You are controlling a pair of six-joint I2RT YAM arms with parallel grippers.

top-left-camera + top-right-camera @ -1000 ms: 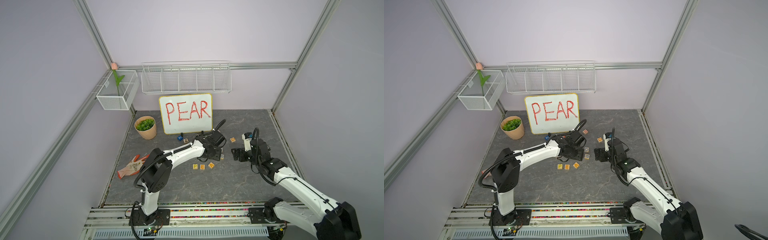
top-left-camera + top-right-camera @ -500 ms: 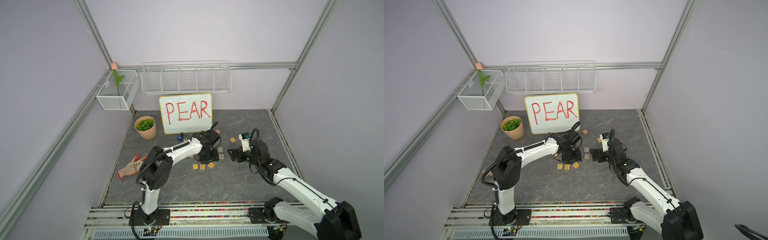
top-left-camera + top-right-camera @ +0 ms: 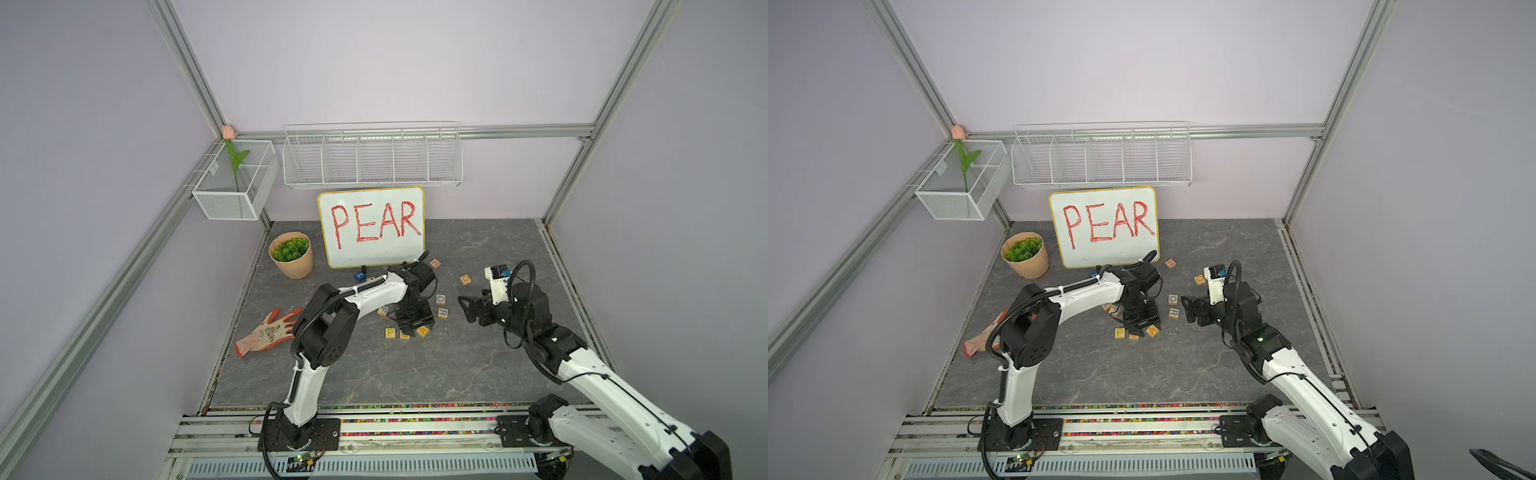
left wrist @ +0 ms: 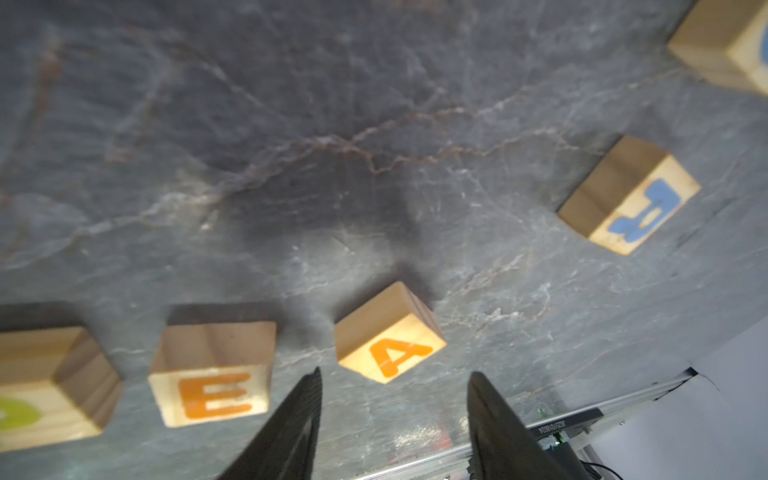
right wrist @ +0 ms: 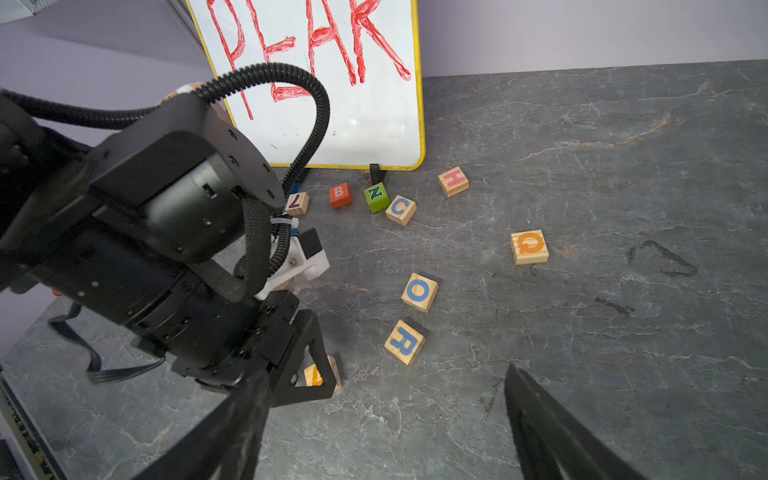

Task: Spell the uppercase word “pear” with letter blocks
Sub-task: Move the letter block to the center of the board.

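Observation:
Three letter blocks lie in a row near the front: green P [image 3: 390,332], orange E [image 3: 404,335] and orange A [image 3: 423,331], the A turned askew. The blue R [image 3: 443,313] lies apart, to their right and further back. My left gripper [image 3: 417,327] hangs low over the A, open. In the left wrist view the A [image 4: 390,340] sits just beyond the left gripper [image 4: 395,372], untouched, beside the E [image 4: 212,382], with the R [image 4: 629,195] further off. My right gripper [image 3: 464,307] hovers open and empty right of the R [image 5: 404,343].
Other blocks lie around: O [image 5: 419,292], Q [image 5: 529,247], H [image 5: 453,181], C [image 5: 400,210], green N [image 5: 376,197], red B [image 5: 340,195]. A whiteboard reading PEAR [image 3: 371,226] stands at the back, a plant pot [image 3: 291,254] left of it, a glove [image 3: 268,332] at the left.
My left gripper has come forward from near the whiteboard and down over the A block, its jaws narrowing a little. My right gripper has edged slightly left.

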